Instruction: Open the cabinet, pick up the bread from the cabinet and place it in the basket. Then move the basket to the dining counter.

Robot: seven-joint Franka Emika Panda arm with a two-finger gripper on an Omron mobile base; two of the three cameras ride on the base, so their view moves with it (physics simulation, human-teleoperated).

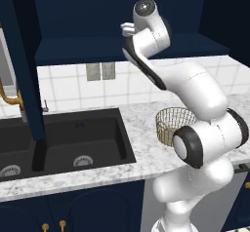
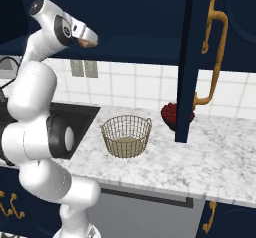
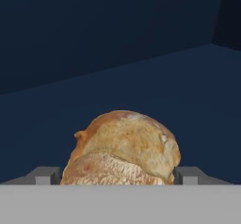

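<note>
Dark navy shelf surfaces back the hand view, so we judge the gripper (image 3: 115,176) to be inside the cabinet (image 2: 200,57), whose doors stand open. Between the two grey fingertips (image 3: 45,175) sits the bread (image 3: 123,148), one tip at 9 o'clock of the loaf and the other at 3 o'clock; both appear to touch its flanks, so we read the jaws as clamped on the bread, though the contact itself lies at the frame's edge. From the right base view the loaf shows as a small brown lump at the hand's tip, held level with the shelf opening. Below, the basket (image 2: 126,135) stands upright on the marble counter (image 2: 210,162), at roughly 5 o'clock of the hand, its mouth unobstructed to receive the load. We judge the retrieval step under way, with transfer to the basket outstanding.
</note>
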